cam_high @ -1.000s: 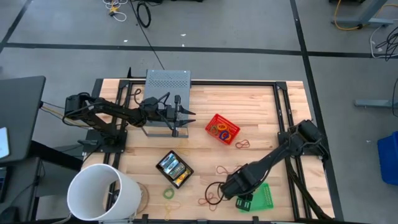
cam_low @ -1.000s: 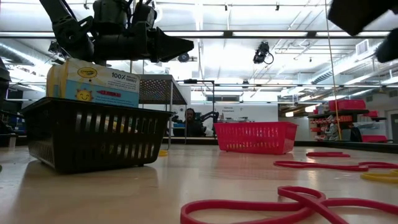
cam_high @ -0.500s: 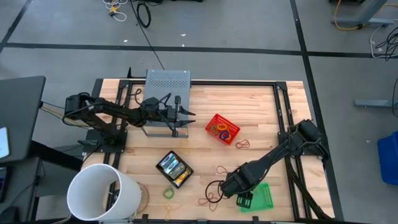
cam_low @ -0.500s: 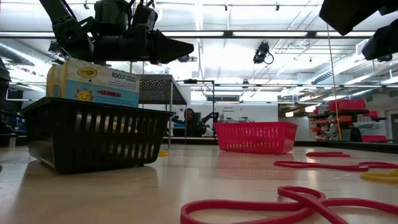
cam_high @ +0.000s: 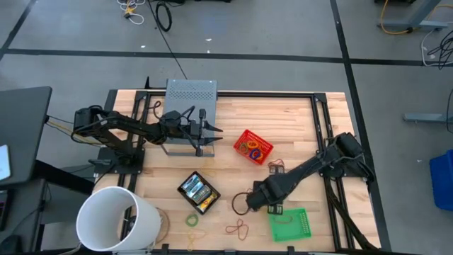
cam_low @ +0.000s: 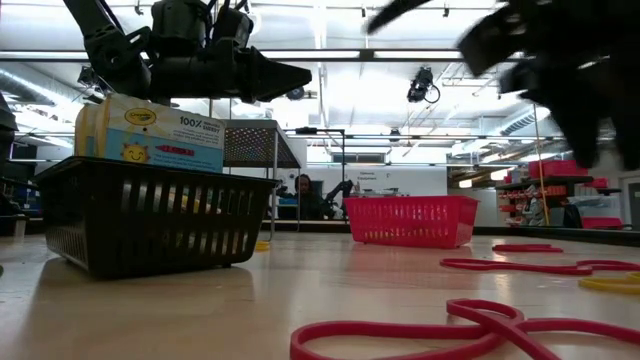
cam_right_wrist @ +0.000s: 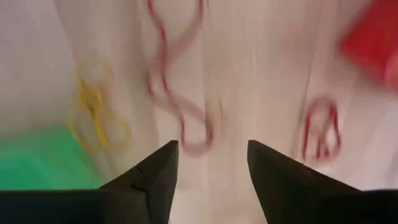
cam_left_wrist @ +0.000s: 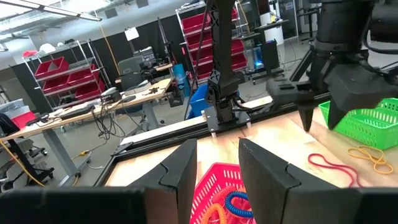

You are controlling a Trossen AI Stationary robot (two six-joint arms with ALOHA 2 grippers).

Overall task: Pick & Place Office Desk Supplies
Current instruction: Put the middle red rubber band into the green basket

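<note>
Right pincer (cam_high: 245,203) hangs open and empty above the table (cam_high: 297,113), over a red rubber-band loop (cam_high: 238,203) just beside the green basket (cam_high: 291,224). Left pincer (cam_high: 216,129) waits, narrowly parted, holding nothing, well apart from that basket. Crayon boxes (cam_high: 198,190) sit in the black basket (cam_high: 185,180).

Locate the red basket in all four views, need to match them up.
High view: red basket at table centre, tilted, rubber bands inside.
Low view: red basket mid-frame, far across the table.
Left wrist view: its rim at the bottom centre, between that arm's fingers.
Right wrist view: a red blur at the edge, probably the basket.
Shared landmark: green basket, also in the left wrist view.
</note>
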